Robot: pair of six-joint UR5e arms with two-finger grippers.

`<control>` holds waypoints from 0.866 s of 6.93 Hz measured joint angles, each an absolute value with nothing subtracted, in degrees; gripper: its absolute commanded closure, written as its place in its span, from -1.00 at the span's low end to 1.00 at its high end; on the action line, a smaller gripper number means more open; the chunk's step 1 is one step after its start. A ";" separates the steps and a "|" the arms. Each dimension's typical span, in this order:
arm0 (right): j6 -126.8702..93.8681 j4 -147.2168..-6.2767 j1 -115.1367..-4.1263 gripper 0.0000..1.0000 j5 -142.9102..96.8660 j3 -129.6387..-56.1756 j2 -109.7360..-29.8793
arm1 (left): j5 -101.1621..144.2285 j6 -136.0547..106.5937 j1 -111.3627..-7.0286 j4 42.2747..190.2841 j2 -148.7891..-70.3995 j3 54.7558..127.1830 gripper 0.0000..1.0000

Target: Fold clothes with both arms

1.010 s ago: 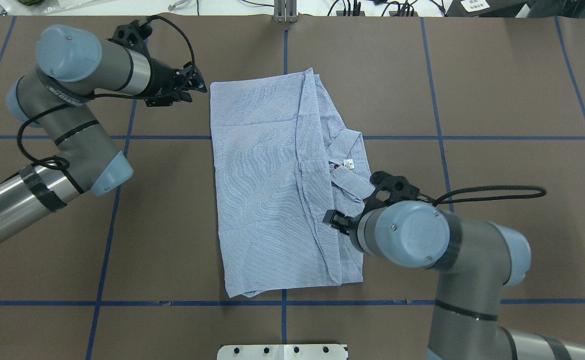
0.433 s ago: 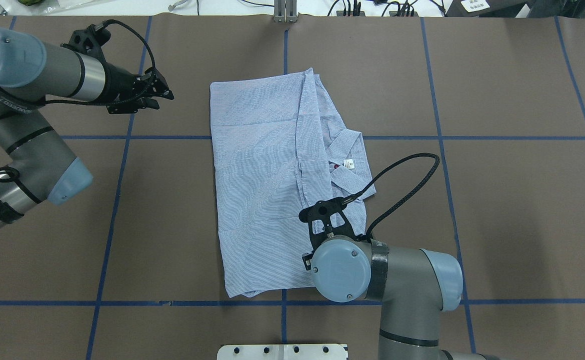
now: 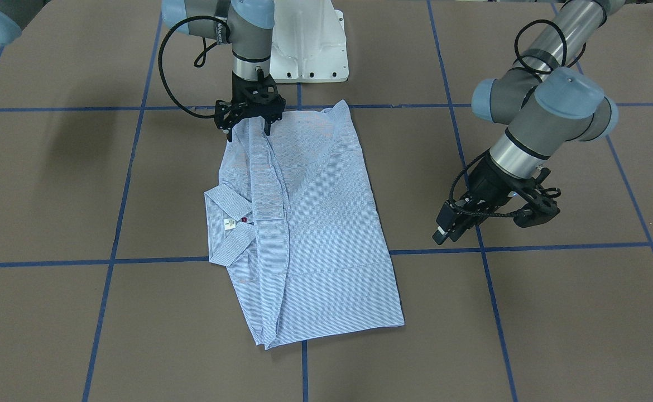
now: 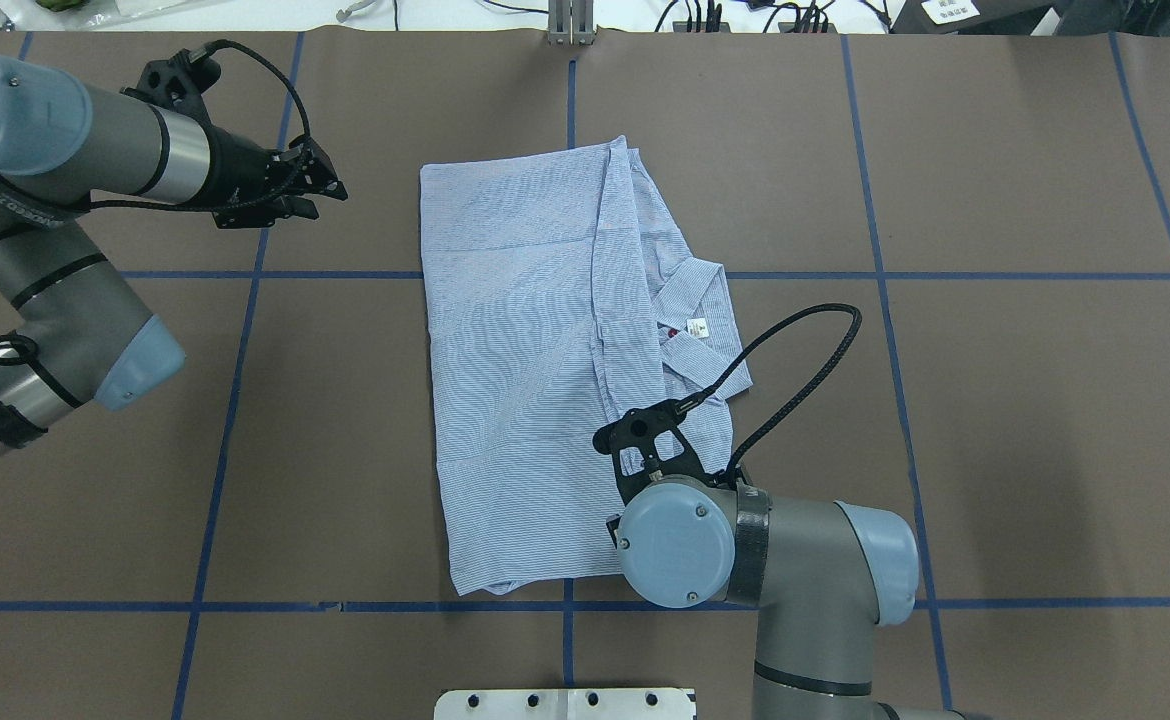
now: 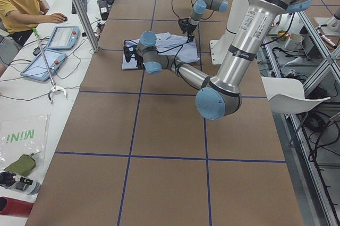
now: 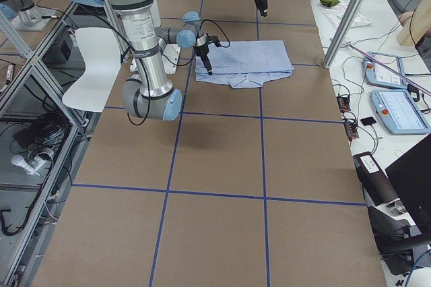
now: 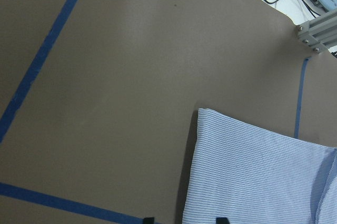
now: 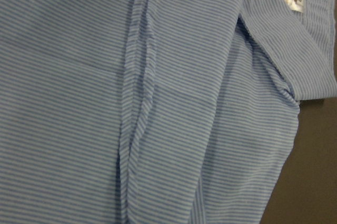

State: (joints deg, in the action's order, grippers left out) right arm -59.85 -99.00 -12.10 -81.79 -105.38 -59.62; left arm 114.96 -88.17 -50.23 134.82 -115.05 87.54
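A light blue-and-white striped cloth shirt (image 4: 535, 380) lies flat in the middle of the brown table with blue tape lines (image 4: 995, 450). It is partly folded into a long shape. Its pointed collar (image 4: 700, 300) sticks out on the right side, with a small white label (image 4: 697, 327) and a dark red button (image 4: 672, 331) just beside each other.

The black two-finger right gripper (image 3: 248, 133) points straight down at the near right corner of the shirt. Its two fingers stand apart, one on each side of the corner, and they hold nothing. The tips look like they touch the cloth, or almost do.

The black two-finger left gripper (image 4: 323, 198) hangs over bare table, to the left of the shirt's far left corner and clear of it. Its fingers are spread too, with nothing between them.

The shirt looks thin, light and floppy. It will bend and sag as soon as it is lifted, and it cannot break. The folded layers may slide apart, so a pinch should catch all the layers at once. Corners and edges look like the best places to hold. I think the right gripper should close on its near corner and the left should take a far corner. Lifting both ends together would keep the cloth smooth.
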 measured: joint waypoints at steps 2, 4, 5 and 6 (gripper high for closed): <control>-59.85 -98.90 -11.75 -1.00 -81.90 -104.77 -59.51 | 114.96 -88.23 -50.27 134.82 -115.02 87.66 0.02; -59.77 -99.01 -11.91 -1.00 -81.96 -104.64 -59.88 | 114.96 -88.24 -50.33 134.82 -114.91 87.87 0.02; -59.61 -99.04 -12.46 -1.00 -82.08 -104.73 -60.15 | 114.96 -88.24 -50.35 134.82 -114.83 87.88 0.02; -58.95 -99.03 -13.21 -1.00 -82.19 -104.96 -60.46 | 114.96 -88.24 -50.36 134.82 -114.73 87.92 0.02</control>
